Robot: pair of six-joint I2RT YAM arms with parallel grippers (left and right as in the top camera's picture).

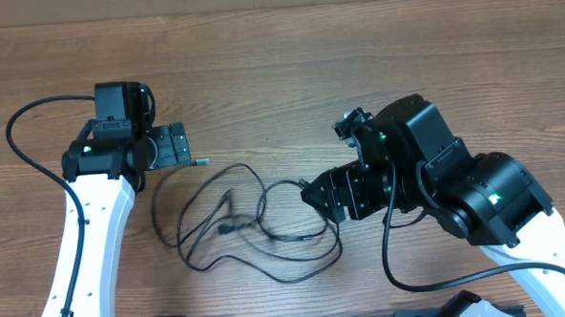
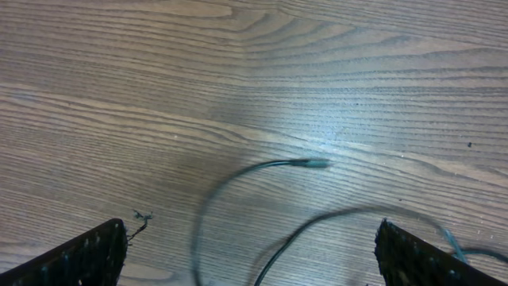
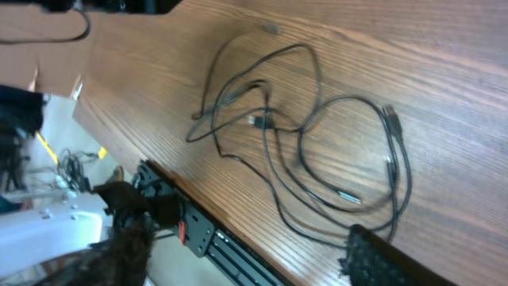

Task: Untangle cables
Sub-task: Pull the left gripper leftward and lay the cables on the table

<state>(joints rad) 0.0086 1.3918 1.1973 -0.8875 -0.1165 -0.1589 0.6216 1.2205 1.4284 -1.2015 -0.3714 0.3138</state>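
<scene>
While both arms reach over the wooden table [image 1: 354, 41], the cables [image 1: 226, 228] lie in one loose tangle on the bare wood between them, left of centre and toward the near edge in the overhead view. The left gripper [image 1: 185, 145] points right with its fingers spread wide. The left wrist view shows its fingertips [image 2: 87, 258] at the two bottom corners, well apart, with cords on the table between them. One plug end [image 2: 313, 164] lies on the wood just beyond that gripper, apart from it, and its cord curves back toward the near side. The right gripper [image 1: 308, 189] points left at the right side of the tangle, near the outer loop; whether it touches can't be judged from overhead. The right wrist view shows both fingers at the bottom edge, well apart, so that gripper is spread. In that view the cords lie flat on the table and the loops cross each other several times. A small connector [image 3: 258, 121] sits mid-knot and another connector end [image 3: 388, 112] sits on the right loop. A thicker arm wire [image 1: 19, 141] loops off the left arm at far left, well apart from the tangle.
</scene>
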